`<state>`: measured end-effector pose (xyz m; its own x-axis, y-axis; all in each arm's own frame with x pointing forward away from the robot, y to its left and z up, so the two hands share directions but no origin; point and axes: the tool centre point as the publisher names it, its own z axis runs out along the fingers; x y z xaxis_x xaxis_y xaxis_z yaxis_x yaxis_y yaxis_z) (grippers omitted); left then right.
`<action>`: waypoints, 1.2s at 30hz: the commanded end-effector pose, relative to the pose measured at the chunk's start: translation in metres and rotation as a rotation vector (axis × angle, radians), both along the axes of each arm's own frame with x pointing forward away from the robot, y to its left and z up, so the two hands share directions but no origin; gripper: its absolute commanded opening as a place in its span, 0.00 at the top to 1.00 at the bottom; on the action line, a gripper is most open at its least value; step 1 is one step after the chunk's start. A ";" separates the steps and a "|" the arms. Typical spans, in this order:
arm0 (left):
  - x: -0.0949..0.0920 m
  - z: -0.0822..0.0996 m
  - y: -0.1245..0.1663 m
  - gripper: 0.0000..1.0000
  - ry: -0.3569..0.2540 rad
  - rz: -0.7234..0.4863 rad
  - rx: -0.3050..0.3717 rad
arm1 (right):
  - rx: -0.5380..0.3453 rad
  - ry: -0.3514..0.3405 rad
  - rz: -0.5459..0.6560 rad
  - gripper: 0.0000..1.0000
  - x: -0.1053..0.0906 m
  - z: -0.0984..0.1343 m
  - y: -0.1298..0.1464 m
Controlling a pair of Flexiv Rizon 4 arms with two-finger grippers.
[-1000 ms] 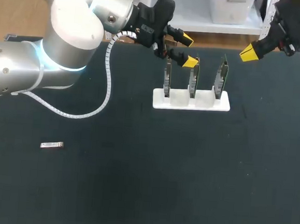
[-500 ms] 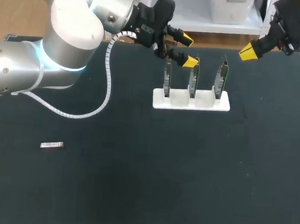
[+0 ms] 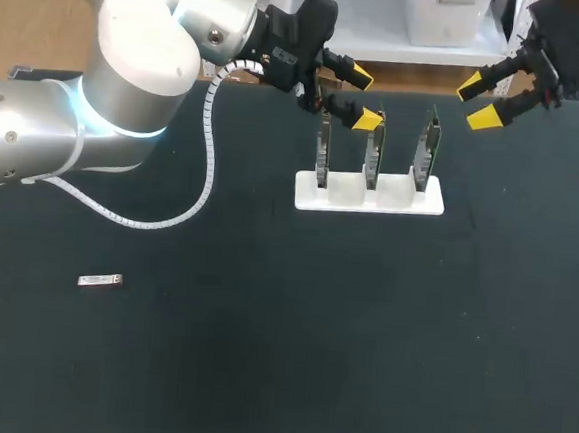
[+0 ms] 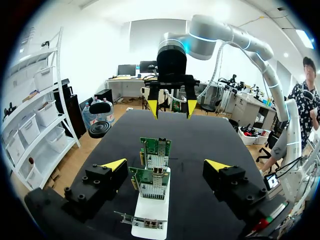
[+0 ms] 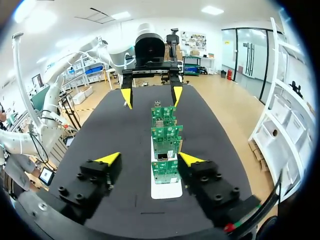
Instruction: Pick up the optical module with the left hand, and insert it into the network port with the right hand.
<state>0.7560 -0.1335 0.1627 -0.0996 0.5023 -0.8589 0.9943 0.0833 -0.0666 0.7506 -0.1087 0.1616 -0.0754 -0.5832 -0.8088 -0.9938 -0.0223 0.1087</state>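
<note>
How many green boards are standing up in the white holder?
3. They stand in a row in the white holder: the left board, the middle board and the right board. None seems hidden.

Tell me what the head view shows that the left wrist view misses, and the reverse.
Head view only: the small module lying alone on the table, far from the left gripper. Left wrist view only: the green faces of the boards, which the head view sees edge-on. Both: the white stand holding the boards, and the left gripper and right gripper, both open and empty.
</note>
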 end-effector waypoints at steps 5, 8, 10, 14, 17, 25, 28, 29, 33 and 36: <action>-0.001 0.000 0.000 0.00 -0.003 0.002 -0.001 | 0.003 -0.002 0.001 0.00 0.001 -0.001 0.000; -0.001 0.000 0.000 0.00 -0.003 0.002 -0.001 | 0.003 -0.002 0.001 0.00 0.001 -0.001 0.000; 0.000 0.002 0.000 0.00 -0.014 -0.001 -0.002 | 0.003 -0.002 0.001 0.00 0.001 -0.001 0.000; 0.004 0.020 0.002 0.00 -0.057 0.010 0.001 | 0.003 -0.002 0.001 0.00 0.001 -0.001 0.000; 0.004 0.039 0.007 0.00 -0.099 0.015 -0.004 | 0.003 -0.002 0.001 0.00 0.001 -0.001 0.000; 0.006 0.073 0.056 0.00 -0.212 0.152 0.094 | 0.003 -0.002 0.001 0.00 0.001 -0.001 0.000; 0.006 0.072 0.082 0.00 -0.247 0.247 0.245 | 0.003 -0.002 0.001 0.00 0.001 -0.001 0.000; 0.006 0.070 0.093 0.00 -0.250 0.273 0.258 | 0.003 -0.002 0.001 0.00 0.001 -0.001 0.000; 0.002 0.059 0.135 0.00 -0.203 0.364 0.370 | 0.003 -0.002 0.001 0.00 0.001 -0.001 0.000; -0.004 0.050 0.161 0.00 -0.166 0.410 0.436 | 0.003 -0.002 0.001 0.00 0.001 -0.001 0.000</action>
<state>0.7737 -0.0023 0.1987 -0.1401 0.7091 -0.6910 0.9210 0.3495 0.1719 0.7506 -0.1086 0.1615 -0.0756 -0.5832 -0.8088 -0.9938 -0.0221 0.1088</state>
